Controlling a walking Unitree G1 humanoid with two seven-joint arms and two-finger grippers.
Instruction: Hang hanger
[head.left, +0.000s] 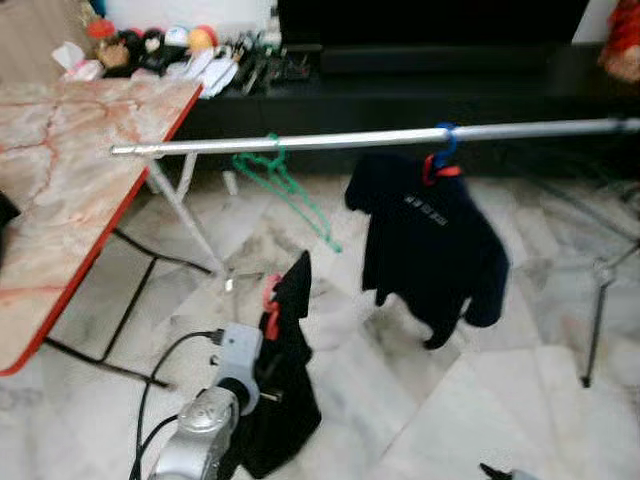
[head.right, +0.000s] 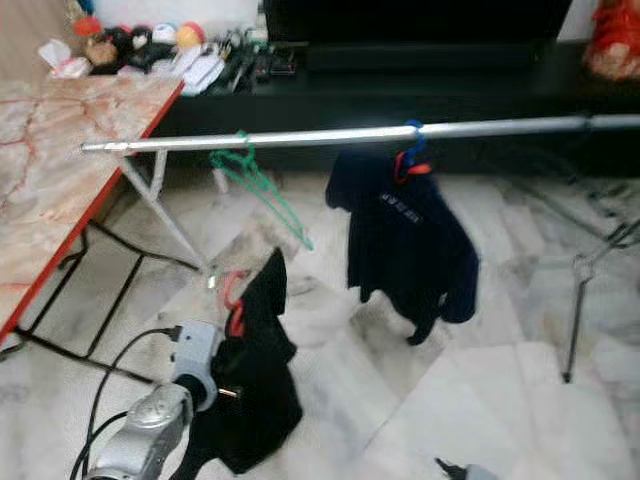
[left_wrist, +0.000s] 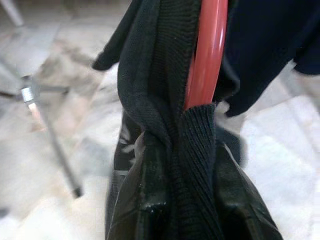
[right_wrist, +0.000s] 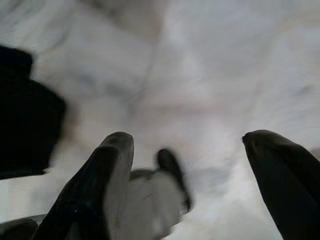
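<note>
Left gripper (left_wrist: 175, 200) clenched on red hanger (head.left: 271, 310) with black garment (head.left: 285, 400), low, well below rail (head.left: 380, 138). Risk: cloth slips off; hook misses rail. Right gripper (right_wrist: 187, 185) spread, idle.

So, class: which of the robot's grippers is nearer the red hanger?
Left. The left gripper grips the black garment on the red hanger; the right gripper hangs open over the floor.

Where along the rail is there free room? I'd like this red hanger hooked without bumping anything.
The rail is bare between the green hanger and the blue hanger bearing the dark shirt, and right of that. The left gripper holds the red hanger low.
</note>
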